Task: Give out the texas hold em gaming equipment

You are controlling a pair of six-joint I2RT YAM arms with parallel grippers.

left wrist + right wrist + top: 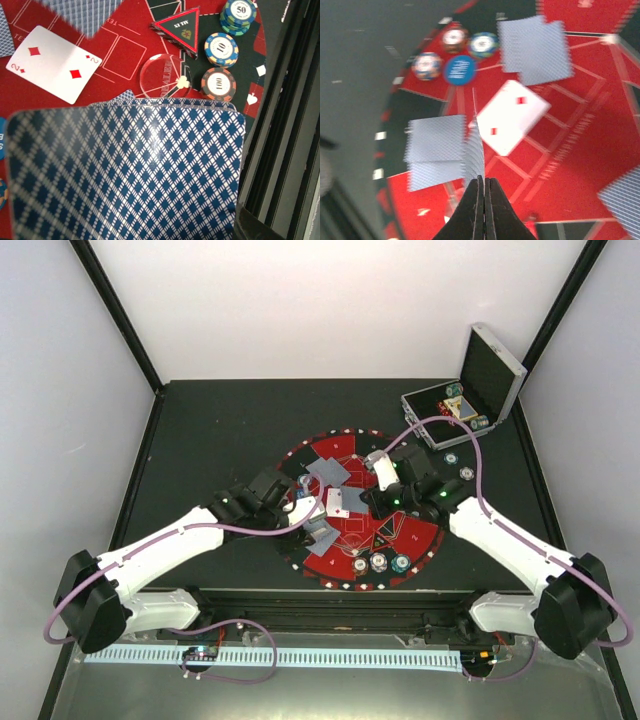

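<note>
Seen from above, both arms reach over the big round red-and-black mat (415,532). The left gripper (308,518) is clenched on a stack of blue-and-white checked playing cards (320,531). The right gripper (366,504), just across a face-up two of diamonds (338,503), is pinched shut. A silver hinged metal case (488,375) stands open well beyond the right gripper.

From the left wrist, the held stack fills the lower frame and hides the fingers, its backs toward the camera and its long axis crosswise to the gripper. Ahead of it the two of diamonds lies flat and askew, long axis slanting from far left to nearer right. A clear round dealer disc (160,75), a black triangle marker (180,27) and stacked poker chips (221,49) sit ahead to the right.

From the right wrist, the black fingers (495,215) meet on a single checked card (474,150) standing on edge, long axis pointing straight ahead from the fingertips. Just left of it, face-down cards (434,145) overlap. A round blue disc (460,70) lies farther ahead-left.
</note>
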